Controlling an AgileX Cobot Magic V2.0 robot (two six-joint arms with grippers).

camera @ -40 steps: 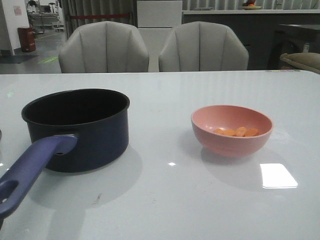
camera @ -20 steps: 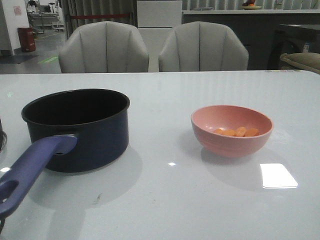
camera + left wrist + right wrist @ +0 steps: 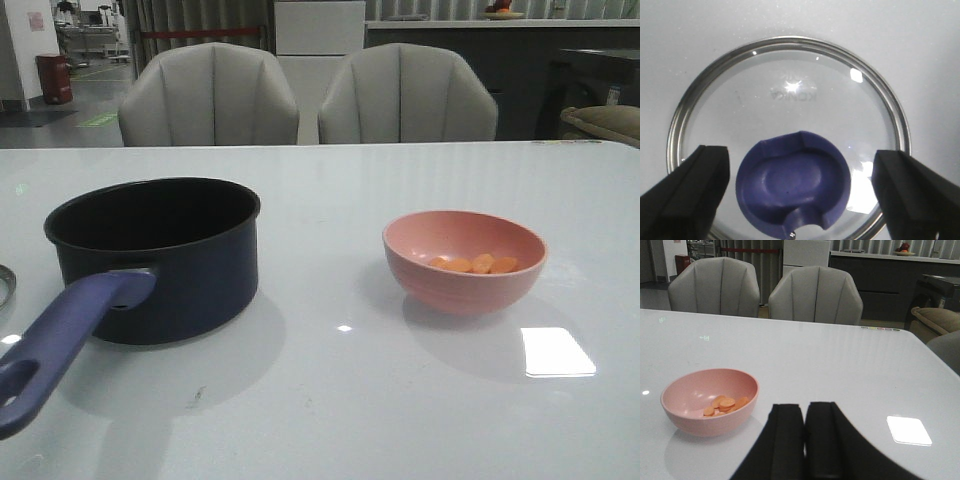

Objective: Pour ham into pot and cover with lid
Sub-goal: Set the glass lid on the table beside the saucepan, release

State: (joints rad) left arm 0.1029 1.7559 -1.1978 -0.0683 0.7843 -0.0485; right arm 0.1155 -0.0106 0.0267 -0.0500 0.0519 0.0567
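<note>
The dark pot [image 3: 155, 255] stands on the left of the white table, its blue-purple handle [image 3: 60, 345] pointing toward me. The ham slices [image 3: 475, 264] lie in a pink bowl [image 3: 464, 262] on the right; they also show in the right wrist view [image 3: 724, 405]. The glass lid [image 3: 790, 115] lies flat on the table, its rim just visible at the left edge of the front view [image 3: 5, 285]. My left gripper [image 3: 800, 187] is open, directly above the lid, its fingers either side of the blue knob [image 3: 792, 185] without touching it. My right gripper [image 3: 805, 440] is shut and empty, beside the bowl.
Two grey chairs [image 3: 305, 95] stand behind the table's far edge. A bright light patch [image 3: 556, 352] reflects on the table near the bowl. The table surface [image 3: 340, 400] lies between pot and bowl.
The lid's rim has come into sight at the left edge of the front view. The pot has not moved. The bowl and ham have not moved.
</note>
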